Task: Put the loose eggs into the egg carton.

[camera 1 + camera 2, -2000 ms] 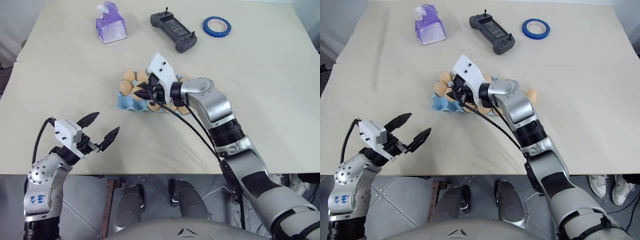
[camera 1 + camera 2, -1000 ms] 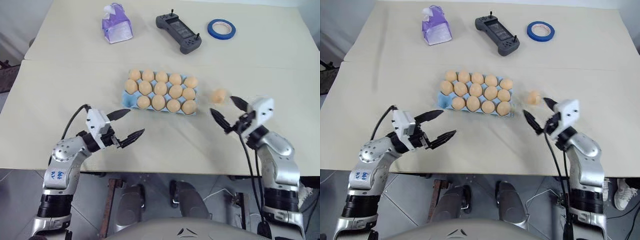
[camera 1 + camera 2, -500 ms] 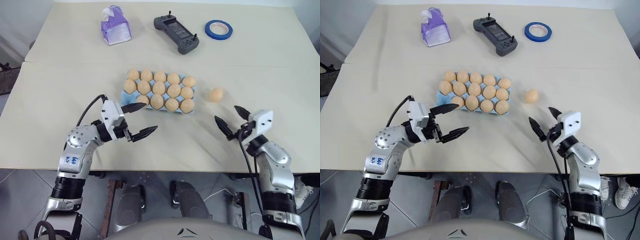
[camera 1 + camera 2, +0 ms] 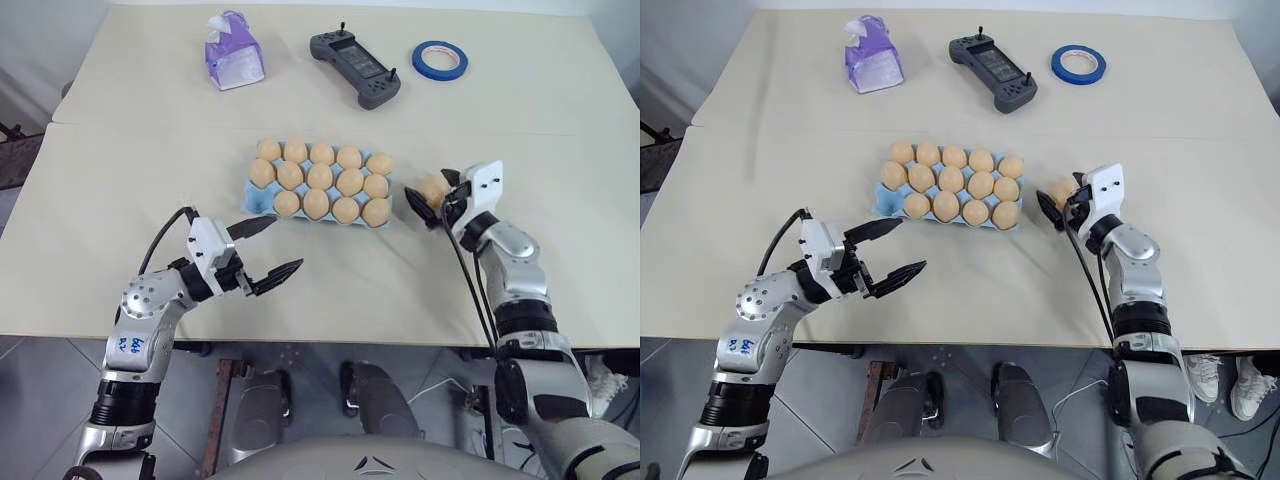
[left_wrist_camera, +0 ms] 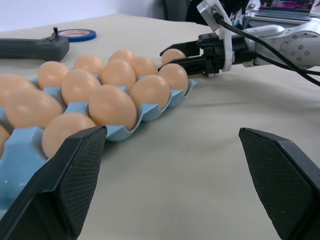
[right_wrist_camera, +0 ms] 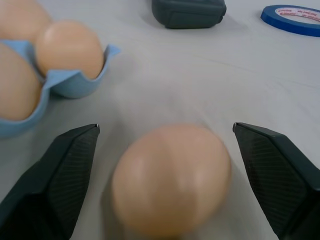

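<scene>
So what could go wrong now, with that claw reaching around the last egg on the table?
The loose egg lies free on the table between the right gripper's open fingers. A nudge from one finger could roll it away before they close. Squeezing too hard might crack it. Also, every cup but one in the egg carton already holds an egg, so it has only one place to go.
</scene>
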You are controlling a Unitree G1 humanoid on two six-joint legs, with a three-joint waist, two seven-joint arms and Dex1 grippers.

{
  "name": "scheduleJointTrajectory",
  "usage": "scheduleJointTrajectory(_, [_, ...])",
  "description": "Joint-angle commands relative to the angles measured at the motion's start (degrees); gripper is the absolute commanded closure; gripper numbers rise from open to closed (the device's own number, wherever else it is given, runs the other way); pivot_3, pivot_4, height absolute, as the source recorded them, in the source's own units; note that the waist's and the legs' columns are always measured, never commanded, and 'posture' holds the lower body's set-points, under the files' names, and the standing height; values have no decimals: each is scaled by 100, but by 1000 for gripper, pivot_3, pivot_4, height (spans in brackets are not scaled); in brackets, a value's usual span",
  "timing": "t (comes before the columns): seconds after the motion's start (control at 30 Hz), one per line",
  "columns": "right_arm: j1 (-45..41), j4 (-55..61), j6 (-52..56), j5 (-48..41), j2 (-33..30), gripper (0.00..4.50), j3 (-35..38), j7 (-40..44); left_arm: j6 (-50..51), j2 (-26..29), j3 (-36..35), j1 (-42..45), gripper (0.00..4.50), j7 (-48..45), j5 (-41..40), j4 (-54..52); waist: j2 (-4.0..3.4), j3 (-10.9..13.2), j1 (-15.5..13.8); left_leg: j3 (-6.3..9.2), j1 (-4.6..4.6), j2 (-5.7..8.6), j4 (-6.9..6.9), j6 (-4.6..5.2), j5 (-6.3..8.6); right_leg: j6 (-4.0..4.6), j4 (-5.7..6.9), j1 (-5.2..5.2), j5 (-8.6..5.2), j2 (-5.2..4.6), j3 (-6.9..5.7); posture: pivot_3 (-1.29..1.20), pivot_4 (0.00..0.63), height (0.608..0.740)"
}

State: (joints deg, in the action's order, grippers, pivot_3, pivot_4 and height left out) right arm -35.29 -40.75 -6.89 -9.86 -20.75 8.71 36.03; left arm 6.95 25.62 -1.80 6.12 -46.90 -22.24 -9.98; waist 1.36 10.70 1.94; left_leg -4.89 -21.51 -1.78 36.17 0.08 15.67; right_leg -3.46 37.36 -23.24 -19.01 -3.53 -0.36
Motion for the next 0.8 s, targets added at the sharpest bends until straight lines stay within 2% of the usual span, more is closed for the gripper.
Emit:
scheduleJointTrajectory(0.03, [-154,-100,-328,-75,80,975,21,80,-31,11,-155,-148,0,180,-41,-387,0,0,0,0,0,0,-1,0,0,0,-1,0,0,0,-1,0,150,740])
scheduleJointTrajectory(0.13, [-82,358,-269,-266,160,1934,-21,379,-10,24,-290,-307,0,343,-64,-496,0,0,21,-2,0,-1,-2,0,2,0,-2,0,0,0,2,0,150,740])
scheduleJointTrajectory(0.2, [-17,761,-154,-295,185,1934,-150,544,10,37,-413,-439,0,457,-105,-566,0,0,52,-4,0,-3,-2,1,2,-1,-1,-2,0,1,3,0,150,740])
scheduleJointTrajectory(0.37, [-62,2390,914,-560,463,1934,-757,804,38,19,-921,-975,0,775,-197,-706,-1,1,150,-5,2,-8,-4,-2,3,-1,7,-7,0,2,6,0,150,740])
scheduleJointTrajectory(0.5, [-557,3225,2006,-647,1299,1934,-1705,817,-64,-47,-1404,-1578,0,1014,-207,-665,-1,1,266,-10,3,-13,-10,-6,4,1,12,-17,-1,2,10,0,150,740])
scheduleJointTrajectory(0.63, [-884,3061,2432,-338,1721,1934,-2180,615,-85,-111,-1519,-1751,0,1144,-209,-689,3,-2,212,0,-1,-15,-11,-10,5,9,12,-22,-4,-3,-4,0,150,740])
scheduleJointTrajectory(0.8, [-1460,1974,2041,218,2362,1934,-2620,285,-85,-193,-1549,-1962,0,1271,-229,-923,7,-4,155,2,-17,10,-12,-3,16,9,-11,-23,-4,-52,-41,0,150,740])
